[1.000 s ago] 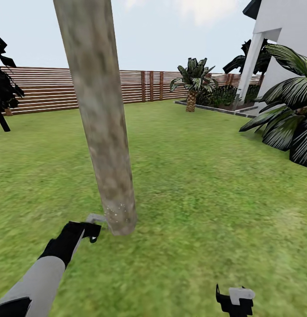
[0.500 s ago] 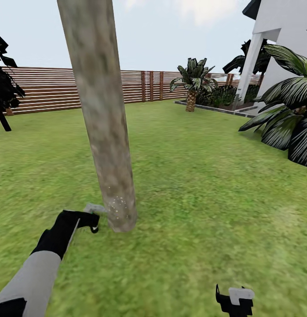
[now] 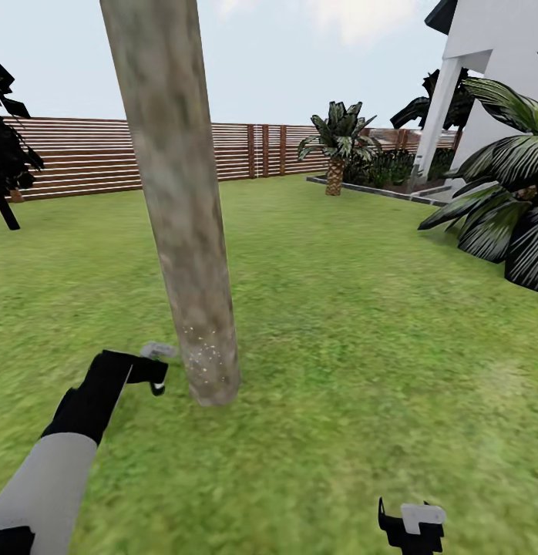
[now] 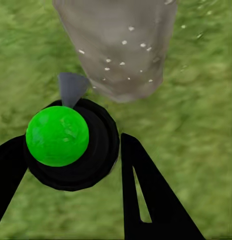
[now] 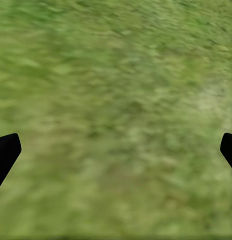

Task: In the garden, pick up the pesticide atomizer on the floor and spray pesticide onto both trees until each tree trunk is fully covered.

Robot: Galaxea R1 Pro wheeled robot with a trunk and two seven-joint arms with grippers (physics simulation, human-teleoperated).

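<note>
One tree trunk (image 3: 184, 231), mottled grey-brown and leaning slightly, rises from the lawn just ahead of me. My left gripper (image 3: 155, 376) is shut on the pesticide atomizer (image 3: 156, 351), held low beside the trunk's base. In the left wrist view the atomizer (image 4: 71, 150) is black with a round green cap, and its grey nozzle (image 4: 71, 87) points at the trunk (image 4: 118, 45). White pesticide specks (image 3: 203, 354) dot the lowest part of the bark. My right gripper (image 3: 411, 528) hangs open over bare grass (image 5: 116, 100).
Green lawn surrounds the trunk, ringed by a brown slat fence (image 3: 76, 154). A black-leaved thin tree (image 3: 7, 154) stands far left. A small palm (image 3: 337, 146), a white building (image 3: 492, 69) and large palm fronds (image 3: 500, 208) lie to the right.
My left arm has risen and drawn slightly left with the atomizer. The white specks now reach a little higher on the trunk's base. The right gripper has not moved.
</note>
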